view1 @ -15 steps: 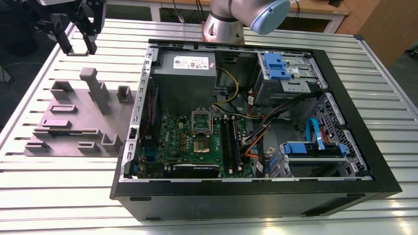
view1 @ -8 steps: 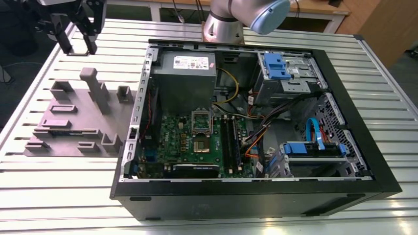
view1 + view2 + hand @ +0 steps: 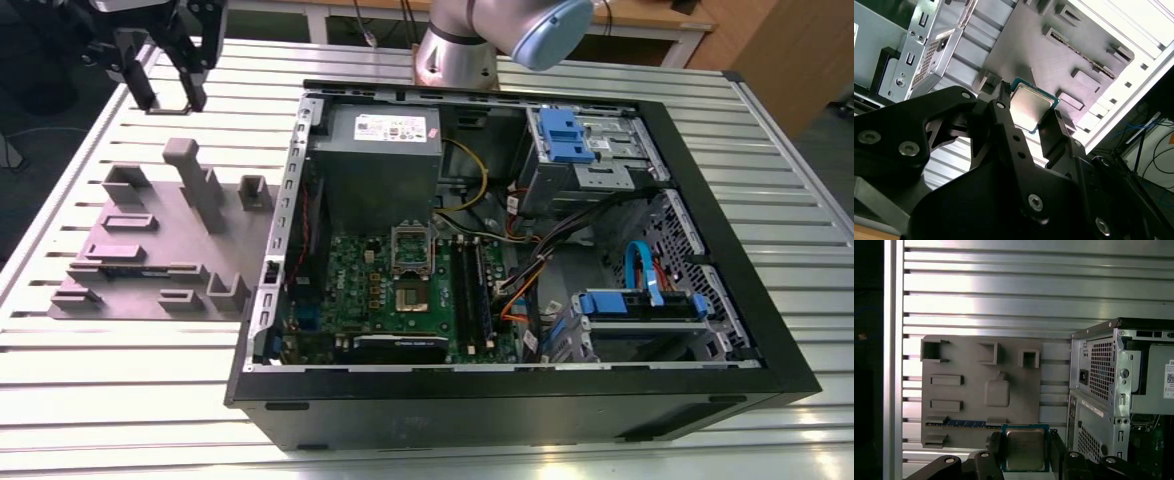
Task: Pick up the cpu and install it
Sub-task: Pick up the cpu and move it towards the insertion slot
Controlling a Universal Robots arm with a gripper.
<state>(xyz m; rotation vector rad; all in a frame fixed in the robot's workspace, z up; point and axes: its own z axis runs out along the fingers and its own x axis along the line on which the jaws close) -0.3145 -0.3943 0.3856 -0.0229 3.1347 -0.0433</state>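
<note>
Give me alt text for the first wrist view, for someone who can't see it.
The claw is shut on the cpu, a square chip with a silvery top. Beyond it, a grey parts tray lies on a slatted metal table, with a computer case beside the tray.

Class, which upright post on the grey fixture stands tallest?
The narrow post on the fixture's side nearest the gripper, which holds the cpu; it rises well above every other block.

In the second wrist view the jaws are hiding part of the cpu point(image 3: 1030, 106); the exterior view is cropping the arm point(image 3: 461, 50).
</note>
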